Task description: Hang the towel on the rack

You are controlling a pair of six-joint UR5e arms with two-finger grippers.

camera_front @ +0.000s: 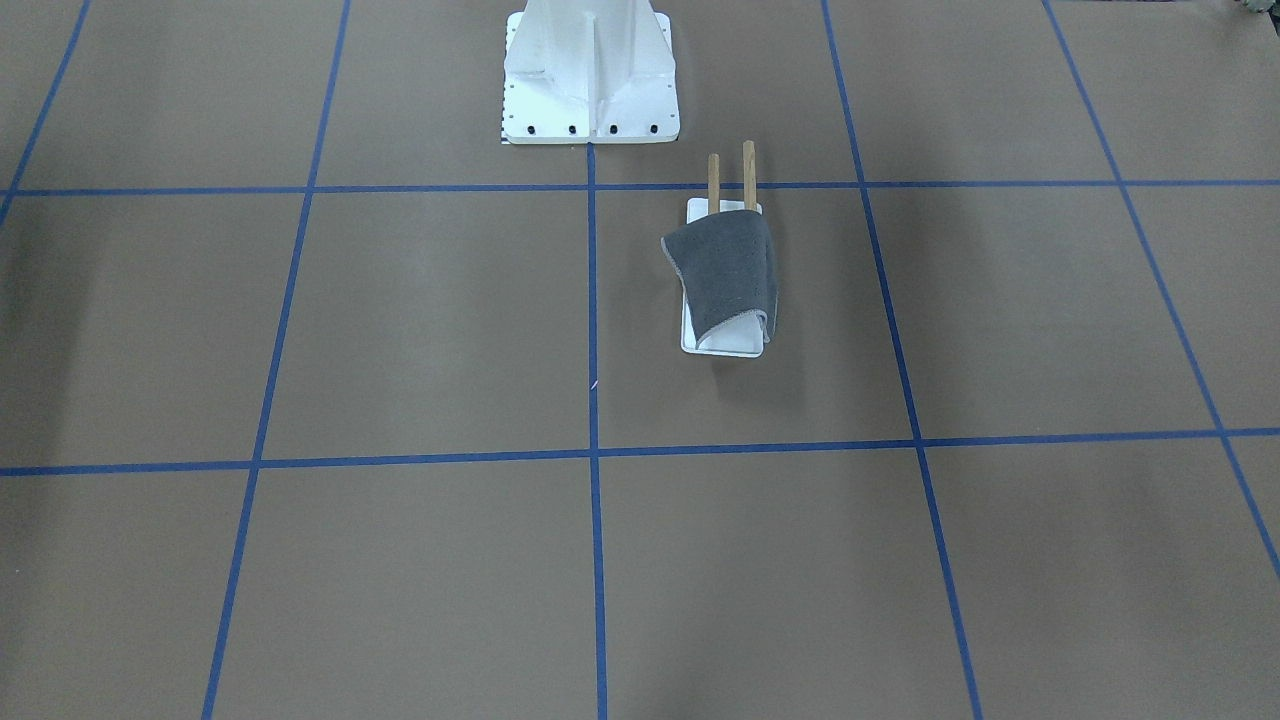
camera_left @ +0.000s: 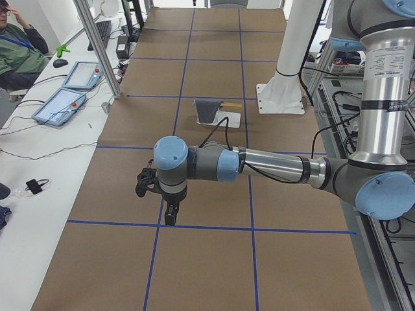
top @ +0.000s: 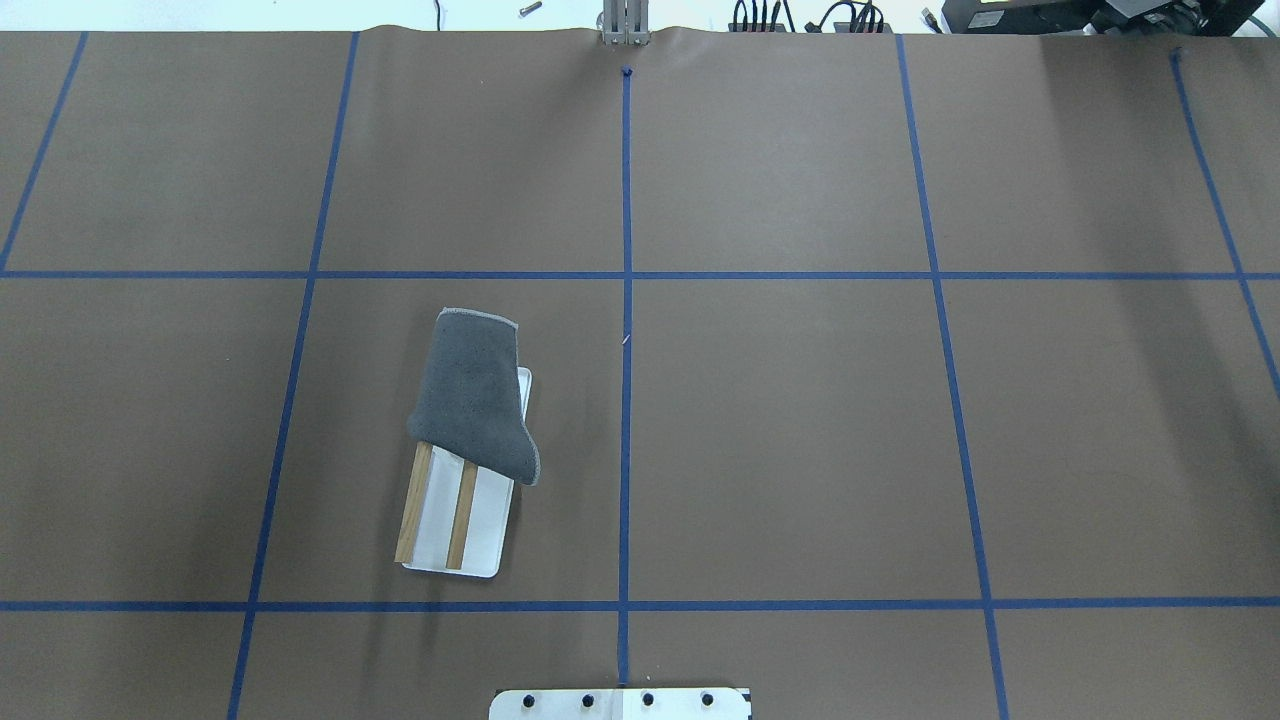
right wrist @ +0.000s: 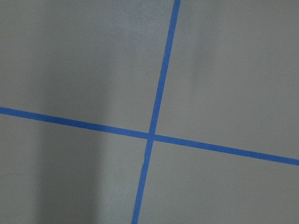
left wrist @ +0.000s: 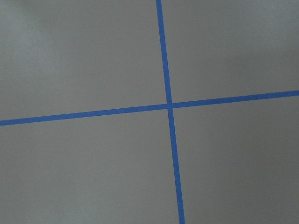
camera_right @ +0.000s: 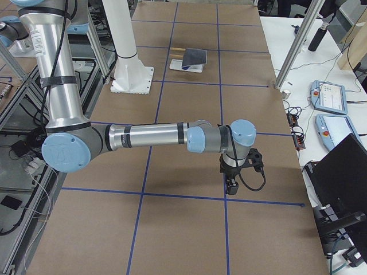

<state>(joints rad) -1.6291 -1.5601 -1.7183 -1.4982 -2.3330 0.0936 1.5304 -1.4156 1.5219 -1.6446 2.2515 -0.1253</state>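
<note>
You'll find the dark grey square towel (top: pixel 470 400) draped over the far half of the white-based wooden-rod rack (top: pixel 487 525); left gripper (camera_left: pixel 170 215) and right gripper (camera_right: pixel 231 186) hang well away, open or closed I can't tell

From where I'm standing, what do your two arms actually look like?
Both the left arm and right arm are silver metal tubes linked by grey joints with light-blue round caps. Thin black cables loop near the black jaws. Printed white labels mark the upper tubes.
</note>
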